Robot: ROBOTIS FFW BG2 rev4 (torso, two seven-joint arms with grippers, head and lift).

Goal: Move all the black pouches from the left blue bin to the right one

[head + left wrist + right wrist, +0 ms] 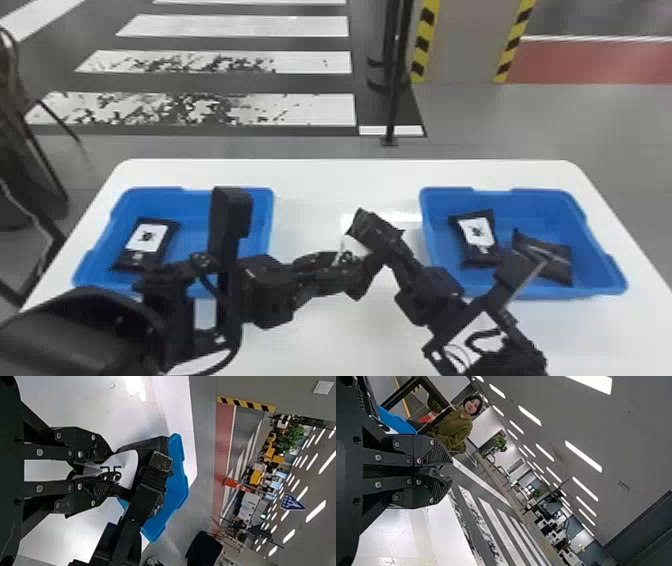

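Over the table between the bins, my left gripper (pixel 359 274) is shut on a black pouch with a white label (pixel 352 245). The left wrist view shows the left gripper (pixel 109 472) pinching this pouch (pixel 128 469) by one end. Right up against the pouch lies my right gripper (pixel 376 226), crossing its far side; its two fingers are together in the right wrist view, where the right gripper (pixel 451 471) has no pouch visible between its tips. One pouch (pixel 145 242) lies in the left blue bin (pixel 192 200). Two pouches (pixel 477 237) (pixel 547 257) rest in the right blue bin (pixel 540 200).
Both bins stand on the white table (pixel 345 175), with bare tabletop between them. The left forearm passes over the left bin's near right part, and the right arm covers the right bin's near left edge. A black post (pixel 395 90) stands beyond the table.
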